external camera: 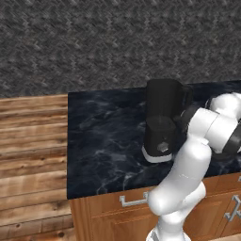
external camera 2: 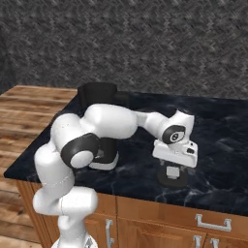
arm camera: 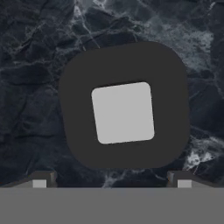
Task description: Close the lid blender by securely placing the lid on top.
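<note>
Lid: black rounded-square cap with a pale grey square centre, lying flat on the dark marble table, directly below the hand camera; in the right base view it sits under the hand, close to the table's front edge.
End effector: pointing straight down just above the lid; fingertips stand wide apart at the bottom of the hand view, one off each side of the cap (open, holding nothing).
Blender: tall and black, upright on the table, jar top uncovered as far as the base views show; silver knob on its narrower base, pale rim at the bottom.
Blender and lid: apart, the lid to the right of the blender in the right base view.
Arm: white elbow partly covering the blender in both base views.
Surroundings: wooden cabinet fronts with metal handles below the table; grey textured wall behind; wood plank floor to the left.
</note>
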You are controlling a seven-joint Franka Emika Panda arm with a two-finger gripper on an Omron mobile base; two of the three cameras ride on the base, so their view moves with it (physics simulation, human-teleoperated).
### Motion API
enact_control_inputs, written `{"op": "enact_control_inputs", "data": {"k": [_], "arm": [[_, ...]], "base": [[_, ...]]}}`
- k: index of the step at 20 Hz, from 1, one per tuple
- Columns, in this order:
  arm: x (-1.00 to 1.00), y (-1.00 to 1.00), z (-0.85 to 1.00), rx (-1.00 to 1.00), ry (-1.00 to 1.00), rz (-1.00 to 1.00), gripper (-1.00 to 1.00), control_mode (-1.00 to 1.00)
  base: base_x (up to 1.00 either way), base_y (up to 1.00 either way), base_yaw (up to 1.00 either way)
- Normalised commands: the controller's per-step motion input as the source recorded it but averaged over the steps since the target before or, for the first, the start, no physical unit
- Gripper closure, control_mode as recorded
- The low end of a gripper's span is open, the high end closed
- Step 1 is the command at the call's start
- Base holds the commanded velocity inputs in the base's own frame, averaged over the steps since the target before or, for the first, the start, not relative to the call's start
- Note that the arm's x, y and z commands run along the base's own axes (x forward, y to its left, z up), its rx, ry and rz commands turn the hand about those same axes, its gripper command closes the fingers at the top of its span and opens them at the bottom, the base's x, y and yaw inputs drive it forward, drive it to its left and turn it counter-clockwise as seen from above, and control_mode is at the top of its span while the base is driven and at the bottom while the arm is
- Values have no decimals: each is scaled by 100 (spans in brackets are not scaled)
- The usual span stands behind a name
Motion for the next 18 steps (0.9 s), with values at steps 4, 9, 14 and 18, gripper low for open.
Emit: {"op": "enact_control_inputs", "data": {"k": [4, 9, 14, 18], "arm": [[18, -11, -34, 5, 0, 8, -100, -100], [3, 3, -18, 1, 0, 2, -100, -100], [2, 9, -19, 0, 0, 0, -100, -100], [0, 24, -29, 0, 0, 0, -100, -100]], "base": [[0, 0, 0], [0, 0, 0], [0, 0, 0], [0, 0, 0]]}}
